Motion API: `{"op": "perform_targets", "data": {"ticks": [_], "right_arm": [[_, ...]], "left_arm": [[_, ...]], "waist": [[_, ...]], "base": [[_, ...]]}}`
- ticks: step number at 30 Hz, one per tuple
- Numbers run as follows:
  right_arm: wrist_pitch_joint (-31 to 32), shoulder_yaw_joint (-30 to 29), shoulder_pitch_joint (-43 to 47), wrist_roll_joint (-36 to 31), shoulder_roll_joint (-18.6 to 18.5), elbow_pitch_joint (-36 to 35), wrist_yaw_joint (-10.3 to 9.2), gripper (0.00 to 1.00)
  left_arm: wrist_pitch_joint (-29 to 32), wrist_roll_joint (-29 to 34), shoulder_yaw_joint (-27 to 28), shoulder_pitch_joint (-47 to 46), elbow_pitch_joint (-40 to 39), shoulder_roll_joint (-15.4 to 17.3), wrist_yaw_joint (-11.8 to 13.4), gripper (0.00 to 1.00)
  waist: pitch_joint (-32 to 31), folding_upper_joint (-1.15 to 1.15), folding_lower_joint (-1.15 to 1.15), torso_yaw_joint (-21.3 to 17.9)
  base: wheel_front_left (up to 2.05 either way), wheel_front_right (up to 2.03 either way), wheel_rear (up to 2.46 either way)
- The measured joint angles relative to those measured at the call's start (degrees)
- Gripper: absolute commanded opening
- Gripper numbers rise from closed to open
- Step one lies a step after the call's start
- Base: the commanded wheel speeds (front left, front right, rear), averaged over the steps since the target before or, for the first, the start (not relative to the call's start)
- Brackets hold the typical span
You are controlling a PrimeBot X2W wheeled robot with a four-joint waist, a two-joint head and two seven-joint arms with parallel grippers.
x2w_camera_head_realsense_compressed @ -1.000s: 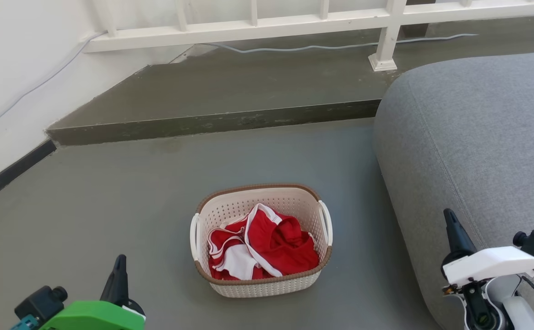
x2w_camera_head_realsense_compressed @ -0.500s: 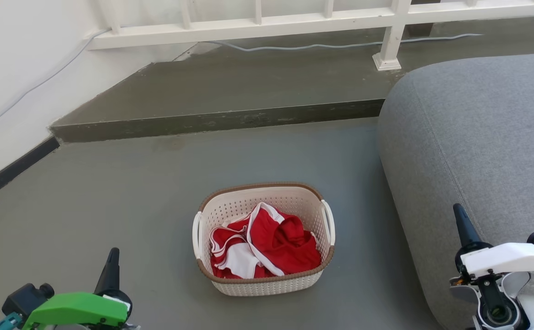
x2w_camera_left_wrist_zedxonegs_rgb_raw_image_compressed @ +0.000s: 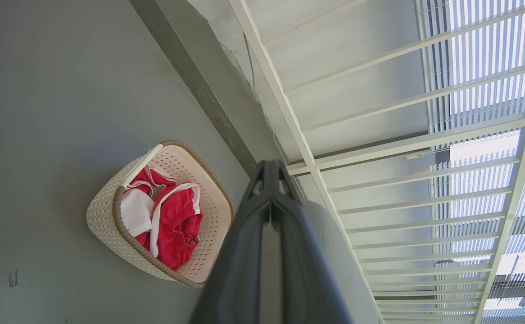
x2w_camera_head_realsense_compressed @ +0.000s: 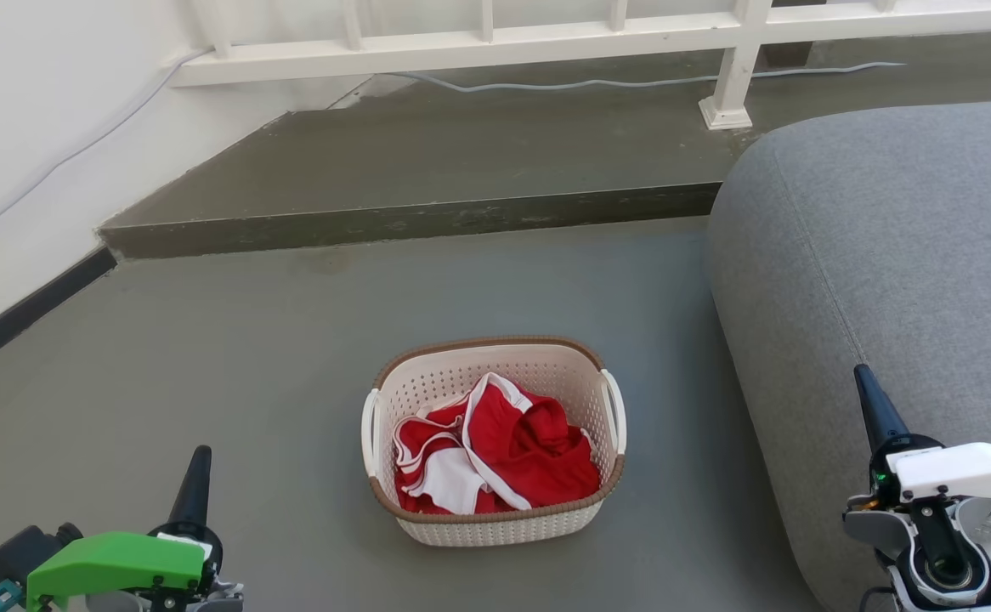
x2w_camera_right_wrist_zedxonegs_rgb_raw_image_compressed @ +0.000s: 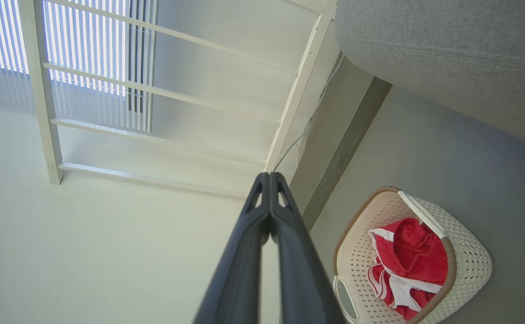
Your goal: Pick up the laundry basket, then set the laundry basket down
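Basket: the small cream perforated plastic laundry basket (x2w_camera_head_realsense_compressed: 500, 529), rounded-rectangular with a brown woven-look rim, stands upright on the grey concrete floor (x2w_camera_head_realsense_compressed: 206, 340), near the rounded grey fabric sofa (x2w_camera_head_realsense_compressed: 886, 255).
Contents: a crumpled red-and-white garment (x2w_camera_head_realsense_compressed: 512, 450) lies inside.
Handles: the two white side handles (x2w_camera_head_realsense_compressed: 369, 422), one at each short end, are free of any grip.
Left arm: the left gripper (x2w_camera_head_realsense_compressed: 195, 476), above its green housing, has its dark fingers pressed together on nothing, well apart from the basket.
Right arm: the right gripper (x2w_camera_head_realsense_compressed: 871, 398), above its white housing, is likewise closed and empty, in front of the sofa.
Step in hand: this fits a basket waiting to be lifted, or one lifted and put down again; the pictures do not settle which.
Next move: none suits both readings; both arms stand clear of the basket and it sits steady.
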Motion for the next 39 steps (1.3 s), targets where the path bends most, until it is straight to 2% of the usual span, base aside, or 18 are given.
{"op": "perform_targets", "data": {"ticks": [24,39], "right_arm": [[4.2,-4.7,-2.0,17.5,0.9,0.5,2.05,0.00],[4.4,-5.0,-2.0,17.8,0.9,0.5,2.13,0.00]], "left_arm": [[3.7,-17.3,3.6,-2.9,2.2,0.1,-3.2,0.00],[3.8,-17.5,3.6,-3.3,2.7,0.1,-3.2,0.00]], "waist": [[0.3,0.00,0.00,0.9],[0.3,0.00,0.00,0.9]], "base": [[0.00,0.00,0.00],[0.00,0.00,0.00]]}}
